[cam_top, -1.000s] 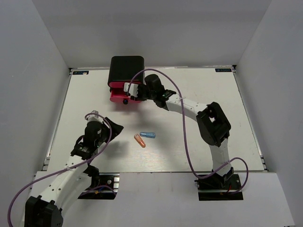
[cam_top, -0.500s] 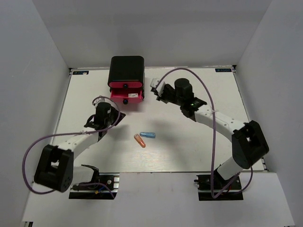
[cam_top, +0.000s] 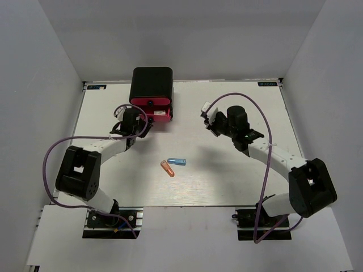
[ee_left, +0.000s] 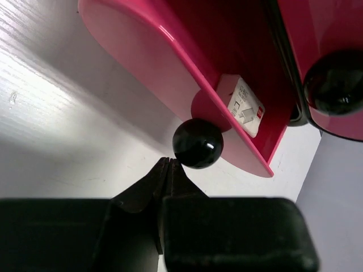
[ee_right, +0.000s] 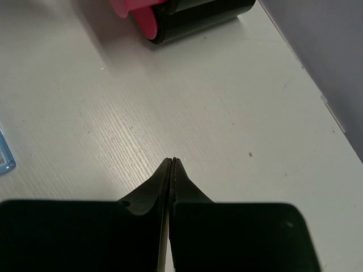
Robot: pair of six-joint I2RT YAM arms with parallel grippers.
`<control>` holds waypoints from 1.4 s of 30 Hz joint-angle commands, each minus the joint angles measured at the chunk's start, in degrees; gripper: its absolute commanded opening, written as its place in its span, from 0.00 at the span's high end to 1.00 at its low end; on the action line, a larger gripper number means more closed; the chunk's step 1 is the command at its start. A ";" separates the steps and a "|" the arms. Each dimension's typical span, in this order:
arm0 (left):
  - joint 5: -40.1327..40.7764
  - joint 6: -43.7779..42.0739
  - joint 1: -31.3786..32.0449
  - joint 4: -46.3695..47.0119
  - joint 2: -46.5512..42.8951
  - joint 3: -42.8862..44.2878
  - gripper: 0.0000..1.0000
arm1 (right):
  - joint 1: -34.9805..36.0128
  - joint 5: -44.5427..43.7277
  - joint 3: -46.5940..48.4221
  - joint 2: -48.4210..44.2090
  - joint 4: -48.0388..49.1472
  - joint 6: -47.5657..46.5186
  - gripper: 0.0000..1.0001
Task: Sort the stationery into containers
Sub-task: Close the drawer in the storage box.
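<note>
The containers are pink-red drawers (cam_top: pixel 153 112) in a black cabinet (cam_top: pixel 152 84) at the back of the table. In the left wrist view the lower drawer (ee_left: pixel 170 73) stands pulled out, with a small white block (ee_left: pixel 245 107) inside it. My left gripper (ee_left: pixel 169 161) is shut, its tips right by that drawer's black knob (ee_left: pixel 197 143). It holds nothing. A light blue capsule (cam_top: pixel 177 161) and an orange capsule (cam_top: pixel 168 169) lie mid-table. My right gripper (ee_right: pixel 173 160) is shut and empty over bare table, right of the cabinet (ee_right: pixel 193 14).
The upper drawer's knob (ee_left: pixel 334 82) shows above the open drawer. Grey walls close in the white table (cam_top: pixel 238 170) at the back and both sides. A purple cable (cam_top: pixel 249 99) loops over the right arm.
My right gripper has left the drawer front and drawn back to the right, now shut. My left arm has swung up from the near left to the lower drawer's knob and shut.
</note>
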State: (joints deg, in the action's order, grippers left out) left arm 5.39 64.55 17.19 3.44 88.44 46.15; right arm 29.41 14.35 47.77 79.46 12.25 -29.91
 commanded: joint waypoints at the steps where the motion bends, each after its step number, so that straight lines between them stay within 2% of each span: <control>1: 2.43 0.92 -0.32 -1.42 1.20 3.94 0.85 | -1.28 1.03 -0.22 -1.50 2.08 1.96 1.00; 16: 3.58 3.56 -0.32 -3.00 8.50 13.08 0.83 | -4.54 3.32 -0.13 -2.12 0.41 1.79 1.00; 23: 3.58 4.08 -0.32 -2.48 10.52 14.32 0.80 | -5.32 4.19 -0.83 -2.29 0.32 1.61 1.00; 27: 3.58 4.62 -0.32 -2.48 11.57 14.32 0.70 | -5.50 4.37 -0.92 -2.20 0.23 1.43 1.00; 28: 3.58 5.14 -0.32 -1.95 11.58 14.32 0.63 | -5.42 4.46 -1.01 -2.21 0.23 1.43 1.00; 32: 3.58 6.28 -0.32 -1.95 11.58 14.32 0.50 | -5.68 4.55 -1.19 -2.38 0.06 1.17 1.00; 39: 4.72 6.81 -0.32 -1.95 11.58 13.79 0.40 | -5.85 4.72 -1.54 -2.12 -0.03 1.17 1.00; 42: 5.24 7.34 -0.32 -1.95 11.58 13.79 0.40 | -5.94 4.90 -1.36 -2.21 -0.12 1.00 1.00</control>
State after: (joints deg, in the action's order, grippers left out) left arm 9.52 71.00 16.88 -0.75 100.86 58.24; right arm 23.73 18.17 46.59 79.00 11.51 -28.91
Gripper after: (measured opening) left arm 0.599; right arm 0.009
